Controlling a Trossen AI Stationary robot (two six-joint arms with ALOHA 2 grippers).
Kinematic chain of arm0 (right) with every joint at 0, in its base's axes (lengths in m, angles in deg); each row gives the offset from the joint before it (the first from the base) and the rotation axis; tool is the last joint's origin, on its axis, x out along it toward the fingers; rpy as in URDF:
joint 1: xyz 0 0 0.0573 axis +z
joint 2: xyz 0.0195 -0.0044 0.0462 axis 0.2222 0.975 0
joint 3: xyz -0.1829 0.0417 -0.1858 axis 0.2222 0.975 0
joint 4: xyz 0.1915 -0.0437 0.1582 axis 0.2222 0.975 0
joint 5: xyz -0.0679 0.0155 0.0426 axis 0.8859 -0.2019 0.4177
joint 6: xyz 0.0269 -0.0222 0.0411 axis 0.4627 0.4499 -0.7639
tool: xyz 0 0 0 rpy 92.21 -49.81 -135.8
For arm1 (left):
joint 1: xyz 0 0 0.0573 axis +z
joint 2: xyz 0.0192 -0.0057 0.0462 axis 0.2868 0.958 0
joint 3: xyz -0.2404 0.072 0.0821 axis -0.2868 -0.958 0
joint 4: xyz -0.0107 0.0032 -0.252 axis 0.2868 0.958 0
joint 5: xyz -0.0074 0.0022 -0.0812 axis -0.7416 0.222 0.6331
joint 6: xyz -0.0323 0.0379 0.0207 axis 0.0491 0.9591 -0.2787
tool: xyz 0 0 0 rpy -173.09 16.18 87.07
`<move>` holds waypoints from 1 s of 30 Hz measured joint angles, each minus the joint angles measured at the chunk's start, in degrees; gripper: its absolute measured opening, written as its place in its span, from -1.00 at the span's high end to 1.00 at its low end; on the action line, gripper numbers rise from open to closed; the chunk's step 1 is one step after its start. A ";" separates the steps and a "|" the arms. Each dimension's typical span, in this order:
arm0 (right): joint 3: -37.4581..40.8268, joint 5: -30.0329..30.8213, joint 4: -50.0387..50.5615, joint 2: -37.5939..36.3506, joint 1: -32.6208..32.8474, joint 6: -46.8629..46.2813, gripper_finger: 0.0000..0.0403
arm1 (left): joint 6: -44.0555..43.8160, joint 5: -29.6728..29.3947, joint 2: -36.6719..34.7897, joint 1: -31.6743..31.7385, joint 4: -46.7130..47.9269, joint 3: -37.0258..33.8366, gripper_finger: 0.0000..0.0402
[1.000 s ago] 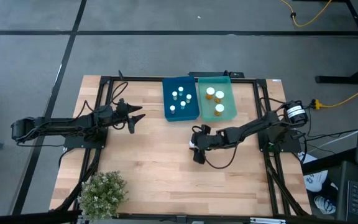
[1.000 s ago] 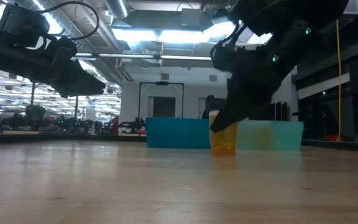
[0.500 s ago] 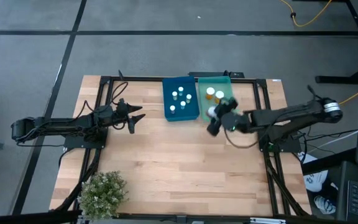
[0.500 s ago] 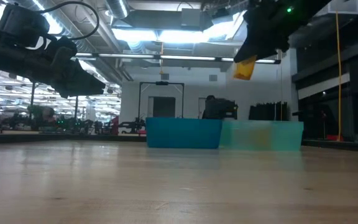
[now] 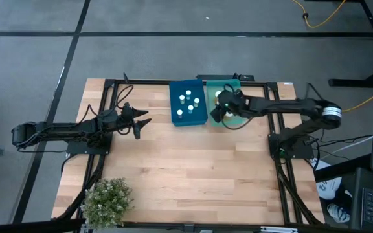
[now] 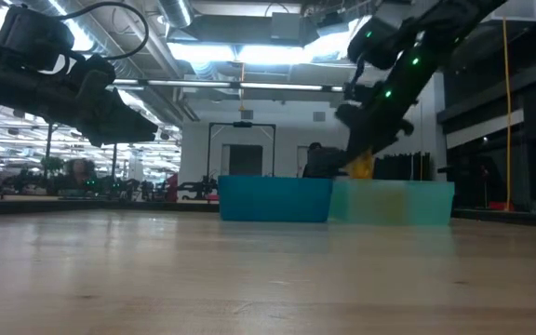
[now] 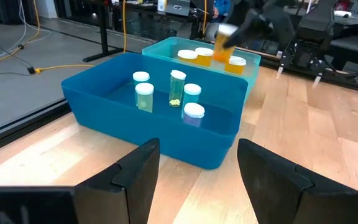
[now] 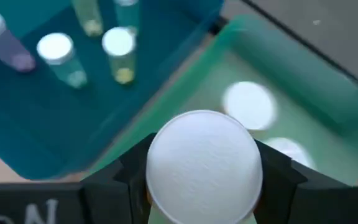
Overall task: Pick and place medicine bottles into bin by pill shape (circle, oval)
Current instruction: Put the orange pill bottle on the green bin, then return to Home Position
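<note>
My right gripper (image 5: 220, 107) is shut on an amber-orange medicine bottle with a white cap (image 8: 202, 165), above the near left part of the green bin (image 5: 237, 90). The bottle's amber body shows in the low view (image 6: 362, 167), just over the bin's rim. Three more amber bottles (image 7: 204, 56) stand in the green bin. Several small whitish bottles (image 7: 178, 87) stand in the blue bin (image 5: 188, 115) beside it. My left gripper (image 5: 142, 122) is open and empty, left of the blue bin. My right gripper pinches the amber bottle between its two fingers (image 8: 114, 182), on the sides just below the white cap (image 8: 166, 211). The fingers slant down from above and from the table's right. The bottle is lifted clear over the green bin and sits tilted (image 7: 224, 45).
A green potted plant (image 5: 107, 200) stands at the table's near left corner. The two bins sit side by side at the far middle of the wooden table (image 5: 173, 168). Black frame rails (image 5: 283, 175) run along the table's left and right sides.
My right gripper has lifted the amber bottle off the middle of the table, carried it high toward the far edge, then lowered it over the green bin. The bottle has gone from standing on the table to hanging tilted just above the bin.
</note>
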 joint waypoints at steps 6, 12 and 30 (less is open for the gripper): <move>0.02 -3.15 -6.09 6.40 -0.30 -0.44 0.03 | 0.00 0.01 -0.01 0.00 0.00 0.00 -0.04; 0.02 0.57 -5.61 9.17 -0.40 -3.90 -0.09 | 0.00 0.00 0.00 0.00 0.00 0.00 -0.04; -1.46 -5.72 2.79 -5.99 1.74 -4.98 -0.42 | 0.01 -0.01 0.00 0.00 0.00 0.00 -0.04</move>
